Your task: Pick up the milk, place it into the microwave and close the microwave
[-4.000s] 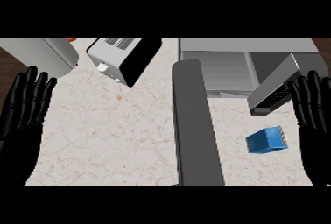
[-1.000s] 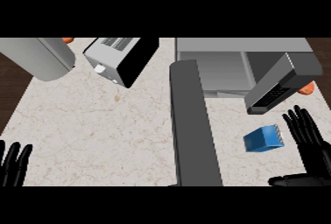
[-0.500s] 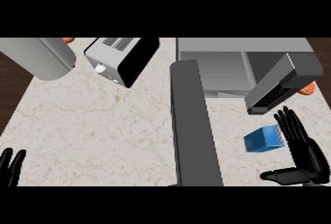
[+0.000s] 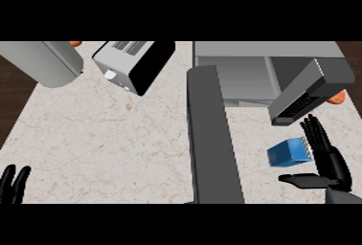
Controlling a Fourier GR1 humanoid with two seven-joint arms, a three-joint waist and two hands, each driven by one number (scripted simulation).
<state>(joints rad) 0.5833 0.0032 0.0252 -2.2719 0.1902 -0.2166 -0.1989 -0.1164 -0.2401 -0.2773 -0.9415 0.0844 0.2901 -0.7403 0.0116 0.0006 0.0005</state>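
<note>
Milk (image 4: 290,153) | right robot hand (image 4: 333,168) open, just beside | open microwave door (image 4: 305,91) beyond | left robot hand (image 4: 14,184) open

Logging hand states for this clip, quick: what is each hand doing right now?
Left hand: open, only straight fingers show, holding nothing.
Right hand: open, beside the blue milk carton, not gripping it.

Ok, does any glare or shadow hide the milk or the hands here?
Head view: even light, no glare; the milk shows plainly beside the open right hand; the left hand is cut by the lower edge, only fingers showing.
</note>
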